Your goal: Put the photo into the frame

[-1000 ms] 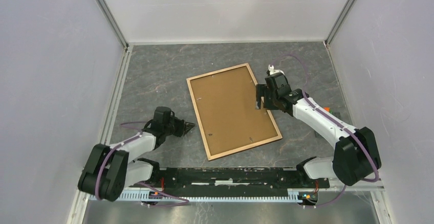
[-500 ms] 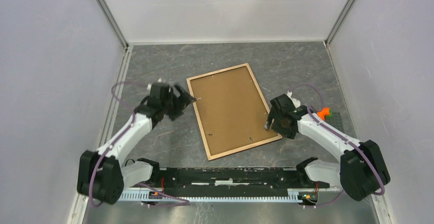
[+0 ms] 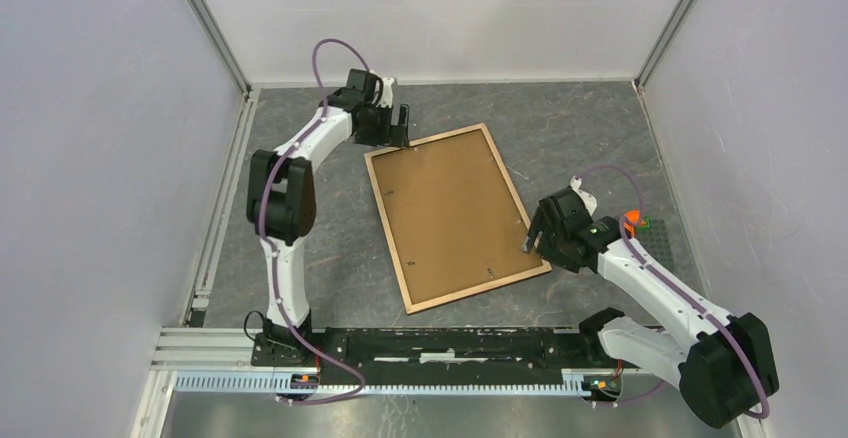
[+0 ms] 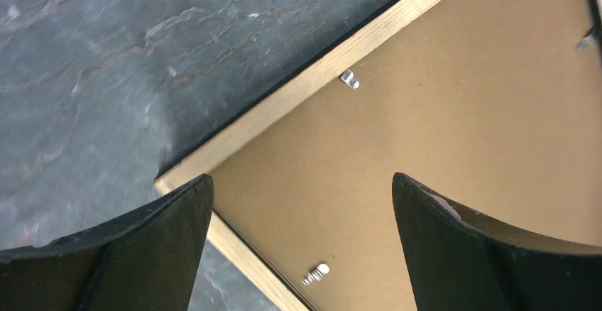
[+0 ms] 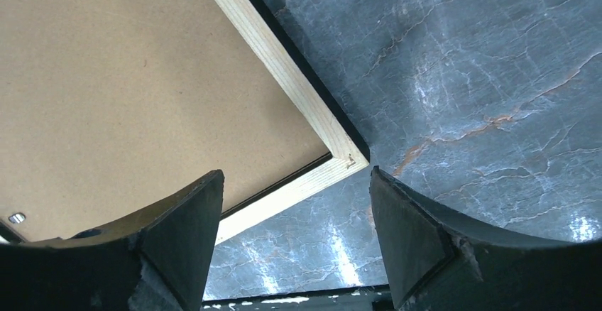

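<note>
Frame (image 3: 386, 230) lies flat on the grey table (image 3: 580, 128), light wood rails up, brown backing board (image 3: 455, 213) set inside it. Left gripper (image 4: 299, 183): fingers spread wide, holding nothing. One frame corner sits right beside the finger on the view's left, and the board fills the gap between the tips. Right gripper (image 5: 294, 176): fingers spread, empty, with another frame corner between the tips, nearer the finger on the view's right. Metal clips (image 4: 348, 78) sit along the board edge beyond the left fingertips.

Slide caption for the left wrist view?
Open left gripper over a corner of the frame, lying back-up on the table, brown backing board and metal clips showing.
</note>
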`<state>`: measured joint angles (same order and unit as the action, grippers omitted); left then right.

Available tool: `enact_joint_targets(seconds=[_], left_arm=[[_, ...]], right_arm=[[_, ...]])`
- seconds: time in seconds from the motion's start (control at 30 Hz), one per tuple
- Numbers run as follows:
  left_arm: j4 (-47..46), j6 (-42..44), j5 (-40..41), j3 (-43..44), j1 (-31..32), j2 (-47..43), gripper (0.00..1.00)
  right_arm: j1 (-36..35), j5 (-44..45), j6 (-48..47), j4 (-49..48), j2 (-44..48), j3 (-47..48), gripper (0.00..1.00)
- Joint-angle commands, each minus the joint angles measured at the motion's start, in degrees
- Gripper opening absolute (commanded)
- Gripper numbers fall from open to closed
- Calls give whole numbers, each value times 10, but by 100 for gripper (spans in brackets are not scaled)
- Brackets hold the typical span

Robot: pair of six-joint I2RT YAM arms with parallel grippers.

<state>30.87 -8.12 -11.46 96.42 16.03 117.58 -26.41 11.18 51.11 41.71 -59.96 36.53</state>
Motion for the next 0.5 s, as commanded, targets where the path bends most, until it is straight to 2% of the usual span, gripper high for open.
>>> enact_joint_targets(seconds=[0.0, 0.07, 0.17, 0.23, 0.3, 0.47], left_arm=[[83, 147, -52, 117, 0, 80, 100], [99, 156, -42, 158, 0, 114, 97], [115, 159, -18, 196, 0, 151, 86], [125, 156, -17, 214, 0, 169, 83], [126, 152, -25, 221, 0, 179, 80], [123, 137, -22, 222, 1, 191, 62]], right_arm=[[0, 12, -26, 16, 30, 32, 80], [0, 20, -33, 27, 35, 38, 80], [0, 21, -40, 23, 41, 34, 80], [0, 12, -44, 13, 41, 26, 80], [0, 5, -43, 9, 36, 22, 80], [0, -10, -52, 2, 18, 25, 80]])
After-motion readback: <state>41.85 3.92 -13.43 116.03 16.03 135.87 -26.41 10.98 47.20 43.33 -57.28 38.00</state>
